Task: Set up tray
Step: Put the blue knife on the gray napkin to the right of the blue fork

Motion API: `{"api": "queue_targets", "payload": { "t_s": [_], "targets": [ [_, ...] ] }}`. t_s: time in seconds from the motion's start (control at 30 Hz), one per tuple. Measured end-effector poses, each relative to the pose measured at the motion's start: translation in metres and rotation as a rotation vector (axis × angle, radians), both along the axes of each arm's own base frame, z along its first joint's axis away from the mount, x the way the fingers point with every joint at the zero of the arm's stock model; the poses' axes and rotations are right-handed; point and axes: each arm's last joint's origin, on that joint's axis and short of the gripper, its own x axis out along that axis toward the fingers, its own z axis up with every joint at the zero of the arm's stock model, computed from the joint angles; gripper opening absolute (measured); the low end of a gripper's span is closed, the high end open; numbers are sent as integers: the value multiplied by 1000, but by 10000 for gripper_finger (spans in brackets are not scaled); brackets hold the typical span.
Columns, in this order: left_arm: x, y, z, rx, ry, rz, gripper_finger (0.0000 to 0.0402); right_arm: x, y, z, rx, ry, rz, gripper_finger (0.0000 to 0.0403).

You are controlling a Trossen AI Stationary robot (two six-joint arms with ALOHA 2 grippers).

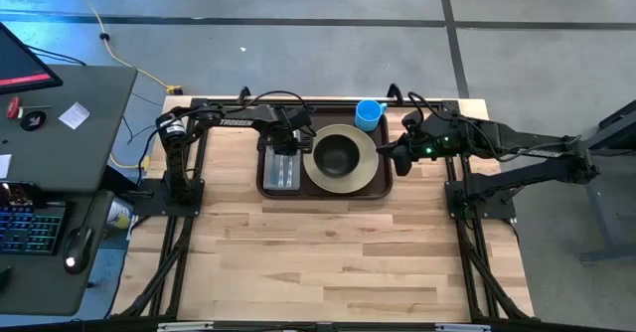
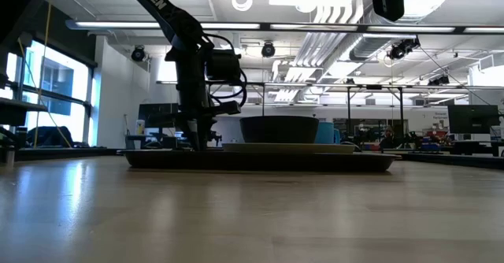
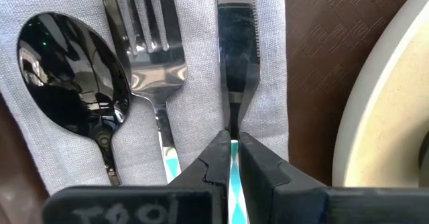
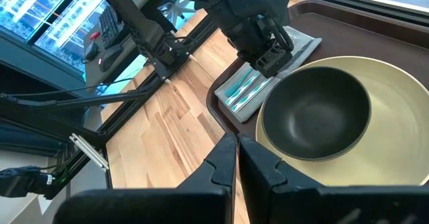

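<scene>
The dark brown tray lies flat on the wooden table. On it are a beige plate with a dark bowl on top, and a grey napkin. On the napkin lie a spoon, a fork and a knife. My left gripper stands over the napkin's far part and is shut on the knife. My right gripper is shut and hovers by the tray's right end, touching nothing. A blue cup stands on the tray behind the plate. My left gripper pinches the knife's turquoise-striped handle between its two fingers, just behind the blade's neck. The fingers come from above, pointing down, and stand on either side of the handle. The knife lies flat on the napkin, beside the fork.
The plate's rim lies close beside the knife on the tray. The low view shows the left arm standing upright over the tray's left part. A desk with a keyboard stands left of the table. Bare wood stretches in front of the tray.
</scene>
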Motion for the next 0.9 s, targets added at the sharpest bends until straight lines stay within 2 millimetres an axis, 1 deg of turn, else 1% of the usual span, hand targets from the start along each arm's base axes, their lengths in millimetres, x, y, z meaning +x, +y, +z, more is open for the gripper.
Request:
{"api": "queue_targets", "payload": {
  "t_s": [0.9],
  "targets": [
    [-1,-1,0,-30,4,3,63,0,0,0,5,0,9,5]
  ]
}}
